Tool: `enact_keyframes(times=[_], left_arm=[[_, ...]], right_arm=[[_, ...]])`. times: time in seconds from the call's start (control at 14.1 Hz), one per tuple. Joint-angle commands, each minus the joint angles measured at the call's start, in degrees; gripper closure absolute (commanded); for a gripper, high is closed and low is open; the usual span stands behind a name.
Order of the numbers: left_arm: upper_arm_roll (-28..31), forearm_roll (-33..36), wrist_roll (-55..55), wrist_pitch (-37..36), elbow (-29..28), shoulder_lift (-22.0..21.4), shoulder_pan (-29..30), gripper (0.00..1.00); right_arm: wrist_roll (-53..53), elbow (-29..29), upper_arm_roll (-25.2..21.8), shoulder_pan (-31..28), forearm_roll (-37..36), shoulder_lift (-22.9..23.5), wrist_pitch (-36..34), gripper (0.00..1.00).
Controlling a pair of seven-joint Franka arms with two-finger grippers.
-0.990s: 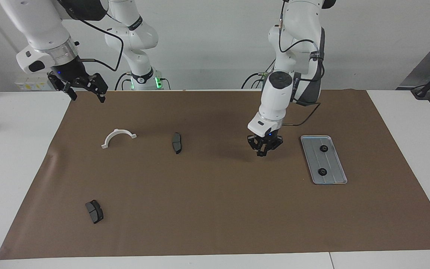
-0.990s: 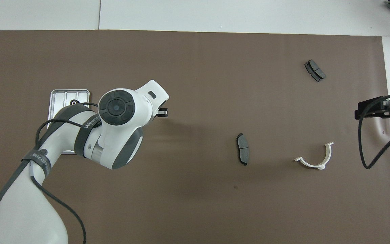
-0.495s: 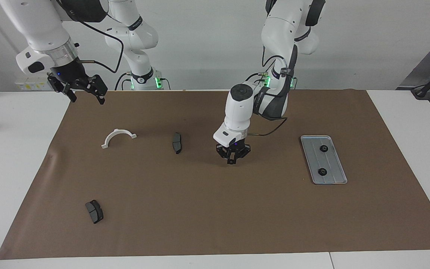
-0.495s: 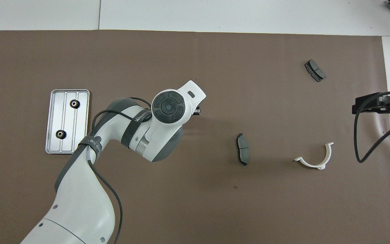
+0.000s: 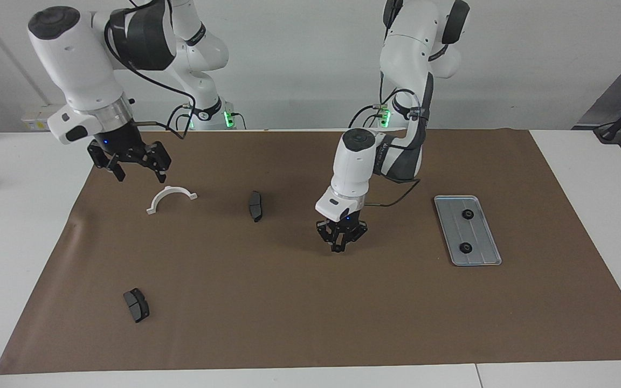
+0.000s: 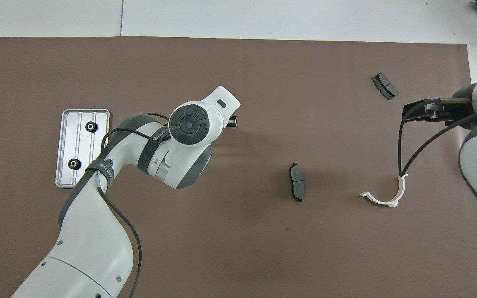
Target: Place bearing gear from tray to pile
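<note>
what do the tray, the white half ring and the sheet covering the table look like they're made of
Tray: looks like metal, silver-grey with a dull sheen, pressed lengthwise ridges and a raised rim.
White half ring: probably plastic, plain matte white, thin curved band with small end tabs.
Brown sheet: looks like paper or thin card, matte, with a crease near one edge.

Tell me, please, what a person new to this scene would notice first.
First the left gripper, hanging low over the middle of the brown paper sheet, jaws partly open. Next the flat silver-grey metal tray at the left arm's end, with two small black round gears in it. The right gripper hovers open to one side of the white plastic half-ring.
</note>
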Motion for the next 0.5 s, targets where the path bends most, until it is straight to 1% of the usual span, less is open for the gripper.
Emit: enact_keyframes(times=[0.0, 0.14, 0.28, 0.35, 0.42], left_arm=[[-0.2, 1.0, -0.7, 2.7, 1.2, 1.6, 0.8, 1.00], [-0.2, 1.0, -0.7, 3.3, 0.8, 1.7, 1.5, 1.00], [-0.2, 1.0, -0.7, 3.3, 0.4, 1.7, 1.3, 1.00], [-0.2, 1.0, -0.7, 3.3, -0.6, 1.7, 0.8, 0.98], [-0.2, 1.0, -0.5, 3.4, -1.4, 1.6, 0.8, 0.89]], right_arm=[[1.5, 0.9, 0.0, 2.0, 1.2, 4.1, 5.0, 0.00], [2.3, 0.9, 0.1, 2.8, 1.5, 6.7, 7.7, 0.00], [3.5, 0.9, 0.1, 4.4, 3.4, 8.9, 11.1, 0.00], [5.1, 0.9, 0.1, 5.1, 3.4, 10.1, 12.8, 0.00], [6.6, 0.9, 0.0, 6.1, 3.4, 11.2, 14.4, 0.00]])
